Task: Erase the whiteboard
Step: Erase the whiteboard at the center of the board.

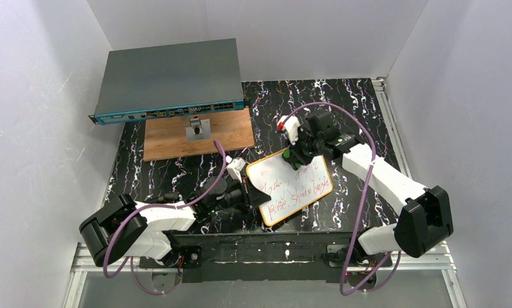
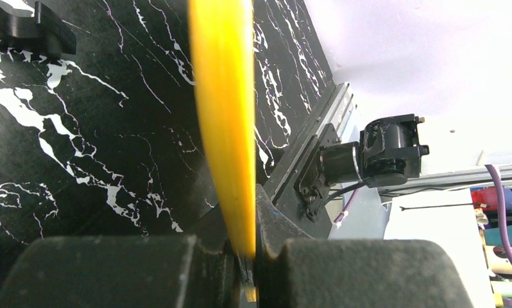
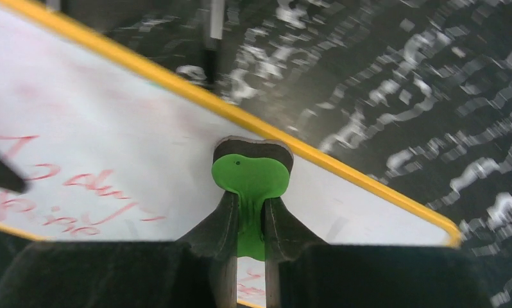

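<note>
Mid-table, whiteboard [image 1: 290,187], long axis 8 to 2 o'clock. Grips its 9 o'clock rim tight with left gripper [image 2: 242,256]. Pinches green eraser [image 3: 250,176] in right gripper [image 3: 247,221] at 12 o'clock edge, red marks [image 1: 292,192] toward 6 o'clock.

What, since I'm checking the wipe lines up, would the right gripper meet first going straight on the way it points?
The whiteboard, its white face near the orange rim. The green eraser clamped in the right gripper leads, and may touch it; depth is unclear.
</note>
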You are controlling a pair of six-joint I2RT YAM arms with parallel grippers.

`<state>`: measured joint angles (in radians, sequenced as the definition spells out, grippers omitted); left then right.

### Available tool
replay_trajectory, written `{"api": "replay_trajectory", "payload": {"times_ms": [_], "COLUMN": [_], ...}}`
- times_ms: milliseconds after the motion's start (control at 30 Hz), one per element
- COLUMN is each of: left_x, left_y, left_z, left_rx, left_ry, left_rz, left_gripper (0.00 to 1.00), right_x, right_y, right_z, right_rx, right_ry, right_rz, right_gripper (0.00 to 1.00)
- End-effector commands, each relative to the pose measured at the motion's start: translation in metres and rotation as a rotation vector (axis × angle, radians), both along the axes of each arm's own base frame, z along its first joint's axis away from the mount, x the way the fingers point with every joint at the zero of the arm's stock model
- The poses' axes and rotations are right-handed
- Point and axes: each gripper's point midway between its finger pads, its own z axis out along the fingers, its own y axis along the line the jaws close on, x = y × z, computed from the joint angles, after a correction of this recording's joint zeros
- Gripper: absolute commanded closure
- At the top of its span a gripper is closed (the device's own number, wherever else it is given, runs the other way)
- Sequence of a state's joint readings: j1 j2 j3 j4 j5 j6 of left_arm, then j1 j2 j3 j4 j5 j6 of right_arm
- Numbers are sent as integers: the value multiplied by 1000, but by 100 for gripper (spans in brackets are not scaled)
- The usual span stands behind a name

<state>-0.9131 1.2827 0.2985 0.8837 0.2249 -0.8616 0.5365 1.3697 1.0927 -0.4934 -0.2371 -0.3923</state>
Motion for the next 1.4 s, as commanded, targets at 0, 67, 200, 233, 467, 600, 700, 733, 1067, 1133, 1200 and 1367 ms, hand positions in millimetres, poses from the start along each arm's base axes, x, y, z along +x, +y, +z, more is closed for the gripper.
{"api": "replay_trajectory", "payload": {"times_ms": [0,67,200,233,467,600,700,733,1067,1133,1200,1367], "left_x": [-10,-10,-10,-9,-9,-9,-9,-9,-7,-7,-7,-7], "left_y": [-11,-11,-10,-10,-4,-7,-9,-9,-8,-9,-9,-9], "left_z": [60,60,61,60,61,62,64,64,64,63,63,60], "left_rx": [-164,-164,-168,-167,-166,-173,-178,-179,-177,-179,-180,-175], "left_ry": [-180,-182,-183,-183,-190,-187,-185,-184,-182,-179,-178,-176], "left_rz": [-88,-87,-87,-85,-76,-86,-91,-90,-79,-82,-83,-83], "left_gripper": [100,100,100,100,100,100,100,100,100,100,100,100], "right_x": [-72,-94,-79,-64,26,39,35,29,-98,-98,-75,8], "right_y": [51,55,47,41,-28,-34,-17,-6,72,73,68,30], "right_z": [-2,-5,-16,-19,-3,4,9,8,-4,-7,-11,7], "right_rx": [94,103,55,26,-3,-17,9,14,38,35,-3,-1], "right_ry": [71,100,61,26,-106,-148,-99,-75,55,58,6,-86], "right_rz": [330,413,333,265,-193,-229,-160,-107,451,442,339,-56], "right_gripper": [99,99,99,99,99,99,99,99,99,99,99,99]}}
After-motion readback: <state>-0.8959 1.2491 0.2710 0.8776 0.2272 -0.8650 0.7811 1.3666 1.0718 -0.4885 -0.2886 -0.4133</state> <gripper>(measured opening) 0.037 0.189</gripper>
